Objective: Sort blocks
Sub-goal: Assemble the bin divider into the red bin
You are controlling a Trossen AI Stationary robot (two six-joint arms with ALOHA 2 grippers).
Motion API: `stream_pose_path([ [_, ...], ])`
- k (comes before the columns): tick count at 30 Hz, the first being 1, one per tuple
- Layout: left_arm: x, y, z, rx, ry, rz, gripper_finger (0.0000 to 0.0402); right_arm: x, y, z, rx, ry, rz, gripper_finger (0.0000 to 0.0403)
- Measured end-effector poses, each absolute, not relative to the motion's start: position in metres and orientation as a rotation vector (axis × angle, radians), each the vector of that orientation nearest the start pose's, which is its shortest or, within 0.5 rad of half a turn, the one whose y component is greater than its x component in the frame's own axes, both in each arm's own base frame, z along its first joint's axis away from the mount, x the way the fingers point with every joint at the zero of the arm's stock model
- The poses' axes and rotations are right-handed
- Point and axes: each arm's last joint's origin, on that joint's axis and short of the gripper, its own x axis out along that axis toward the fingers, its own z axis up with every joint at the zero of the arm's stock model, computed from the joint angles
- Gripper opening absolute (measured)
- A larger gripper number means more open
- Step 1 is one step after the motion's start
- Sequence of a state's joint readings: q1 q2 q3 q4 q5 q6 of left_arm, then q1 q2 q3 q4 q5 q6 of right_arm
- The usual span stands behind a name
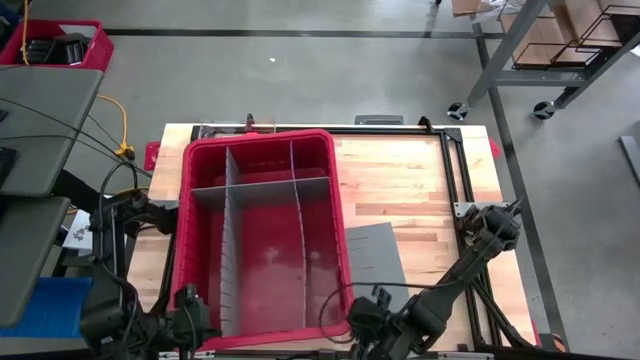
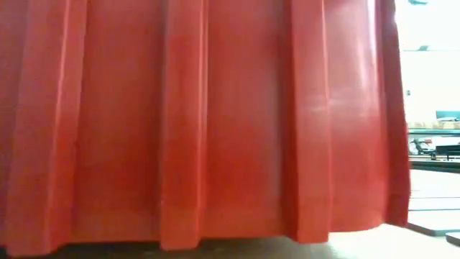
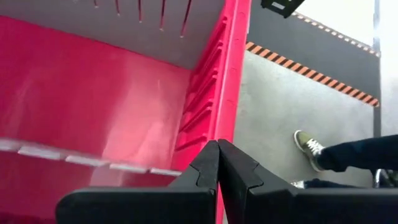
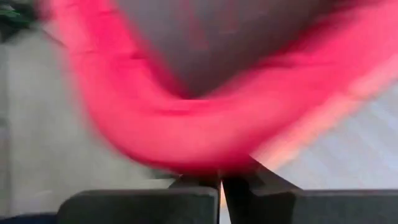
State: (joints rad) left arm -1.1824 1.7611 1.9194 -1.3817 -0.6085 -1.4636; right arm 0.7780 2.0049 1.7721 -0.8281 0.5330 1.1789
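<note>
The red bin (image 1: 262, 235) sits on the tabletop (image 1: 400, 185), split into compartments by grey dividers (image 1: 228, 230), with a loose grey divider sheet (image 1: 372, 255) lying just beside its right wall. No blocks show in any view; the compartments look bare, so where the blocks are cannot be told.

The left pincer (image 3: 217, 163) is closed tight on nothing, just outside the bin's near left corner. The right pincer (image 4: 221, 182) is likewise closed and empty at the bin's near right corner, with the bin's rim close in front of it.

With both arms this close to the bin's near wall, a careless move could knock the rim and shove the bin or jolt the dividers loose. A person's shoe (image 3: 309, 148) is on the floor beyond the bin's near wall, so a wide left-arm swing outward carries its own risk.
</note>
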Motion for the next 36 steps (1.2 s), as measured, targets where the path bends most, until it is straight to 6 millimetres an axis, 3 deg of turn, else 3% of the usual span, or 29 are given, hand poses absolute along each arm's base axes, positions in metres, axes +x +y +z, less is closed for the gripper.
stream_pose_path([
  [6,0.147,-0.305,0.368,-0.404,0.858,0.137,0.0,0.306,0.281,0.276,0.454,0.83,-0.415,0.0],
  [11,0.155,-0.305,0.37,-0.429,0.792,0.151,0.0,0.293,0.301,0.29,0.449,0.984,-0.213,0.0],
  [15,0.173,-0.305,0.374,-0.431,0.745,0.106,0.0,0.275,0.32,0.287,0.486,1.105,-0.104,0.0],
  [22,0.205,-0.295,0.377,-0.35,0.697,0.087,0.0,0.23,0.37,0.255,0.734,1.172,-0.009,0.0],
  [27,0.22,-0.283,0.376,-0.317,0.707,0.106,0.0,0.202,0.388,0.227,0.865,1.093,-0.047,0.0012],
  [31,0.229,-0.277,0.376,-0.324,0.744,0.101,0.0,0.198,0.396,0.213,1.112,0.986,-0.076,0.0064],
  [36,0.238,-0.27,0.375,-0.369,0.8,0.091,0.0,0.195,0.414,0.176,1.424,0.927,-0.05,0.0152],
])
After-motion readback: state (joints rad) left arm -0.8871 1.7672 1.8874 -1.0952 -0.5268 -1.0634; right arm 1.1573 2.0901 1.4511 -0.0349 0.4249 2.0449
